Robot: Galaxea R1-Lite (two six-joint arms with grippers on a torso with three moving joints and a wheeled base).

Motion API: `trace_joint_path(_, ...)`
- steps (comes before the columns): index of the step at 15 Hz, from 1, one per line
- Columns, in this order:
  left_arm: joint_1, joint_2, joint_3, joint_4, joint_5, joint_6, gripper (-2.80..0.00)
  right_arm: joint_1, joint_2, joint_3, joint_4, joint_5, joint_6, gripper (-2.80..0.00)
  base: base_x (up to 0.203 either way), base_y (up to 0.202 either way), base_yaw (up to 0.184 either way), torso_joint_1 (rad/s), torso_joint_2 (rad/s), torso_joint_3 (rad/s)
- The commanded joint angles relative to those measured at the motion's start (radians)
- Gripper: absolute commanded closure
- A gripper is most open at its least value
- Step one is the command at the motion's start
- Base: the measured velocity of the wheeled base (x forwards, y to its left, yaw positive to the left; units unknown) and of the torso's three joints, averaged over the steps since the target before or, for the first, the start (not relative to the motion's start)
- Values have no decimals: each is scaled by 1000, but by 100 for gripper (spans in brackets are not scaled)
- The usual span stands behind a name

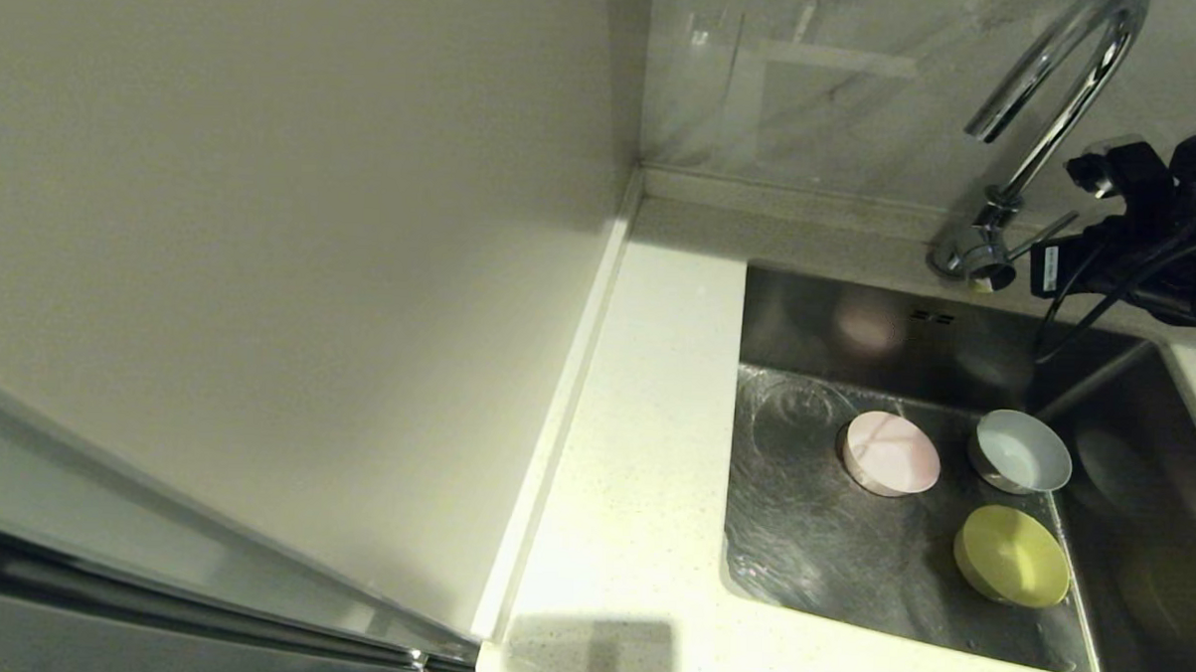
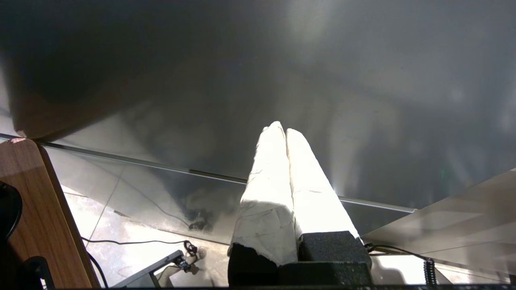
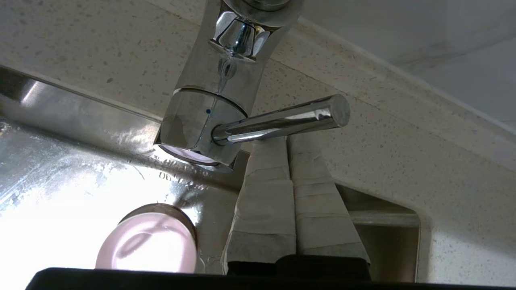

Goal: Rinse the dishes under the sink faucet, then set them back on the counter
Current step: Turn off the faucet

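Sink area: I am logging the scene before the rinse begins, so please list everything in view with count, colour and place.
Pink bowl: one, pale pink, on the sink floor, left of the others.
Grey bowl: one, white-grey, on the sink floor toward the back.
Yellow-green bowl: one, on the sink floor, nearest the front.
Sink: one, brushed steel, set in the counter.
Faucet: one, chrome gooseneck behind the sink.
Faucet lever: one, chrome, sticking out sideways from the base.
Counter: white, speckled, around the sink.
Right gripper: shut, fingertips just beneath the lever.
Left gripper: shut, parked away from the sink.
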Motion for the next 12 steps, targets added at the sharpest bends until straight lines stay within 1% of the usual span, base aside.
trace_joint_path(1, 0, 0, 3, 0, 0, 0, 0, 2, -1, -3, -1, -4, 9, 0, 0, 0, 0, 0, 0, 0)
trace_joint_path(6, 0, 0, 3, 0, 0, 0, 0, 8, -2, 0, -1, -5, 32, 0, 0, 0, 0, 0, 0, 0)
trace_joint_path(9, 0, 0, 3, 0, 0, 0, 0, -5, -8, 1, 0, -7, 39, 0, 0, 0, 0, 0, 0, 0)
trace_joint_path(10, 0, 0, 3, 0, 0, 0, 0, -14, -15, 16, 2, -14, 43, 0, 0, 0, 0, 0, 0, 0)
trace_joint_path(12, 0, 0, 2, 0, 1, 0, 0, -46, -46, 88, 5, -45, 38, 0, 0, 0, 0, 0, 0, 0)
